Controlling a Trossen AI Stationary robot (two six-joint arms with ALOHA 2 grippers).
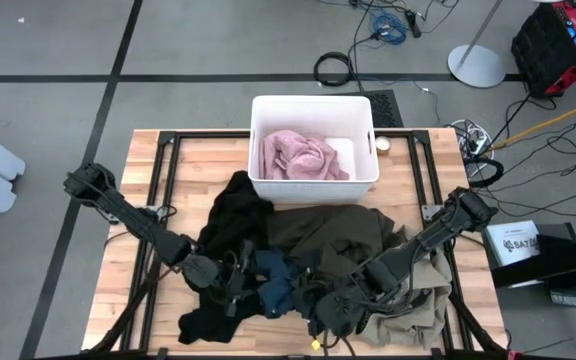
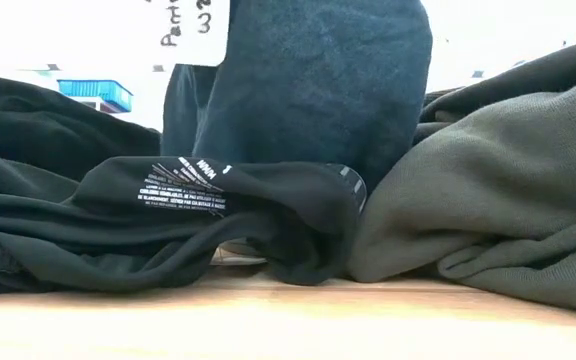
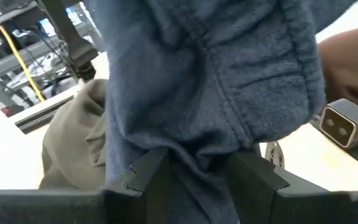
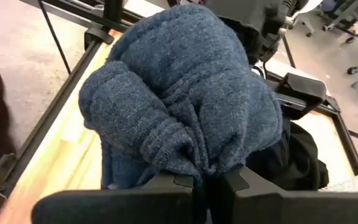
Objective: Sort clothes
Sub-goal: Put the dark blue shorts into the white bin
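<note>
A dark blue garment (image 1: 273, 282) is bunched near the table's front, between my two grippers. My left gripper (image 1: 236, 280) reaches in from the left and is part open at it. My right gripper (image 1: 326, 302) comes from the right and is shut on it. In the low view the blue garment (image 2: 313, 90) stands raised above a black garment (image 2: 168, 215) and a large olive-green one (image 2: 498, 200). A khaki-tan garment (image 1: 413, 315) lies at the near right. A pale pink garment (image 1: 298, 155) lies inside the white bin (image 1: 313, 190). A gathered bunch of the blue garment (image 3: 194, 149) lies between my left gripper's two parted fingers (image 3: 151, 171), several layers thick. The cloth rises in folds beyond the fingers. My right gripper pinches another bunched part of the same garment (image 4: 194, 158) between its shut fingers (image 4: 166, 183), and the cloth bulges in rounded folds past them.
The white bin stands at the table's far middle. Black, olive-green and khaki garments cover the middle and near right of the wooden table (image 1: 183, 170). Black frame rails (image 1: 163, 190) run along the table's sides. Bare wood shows at the far left and near left.
</note>
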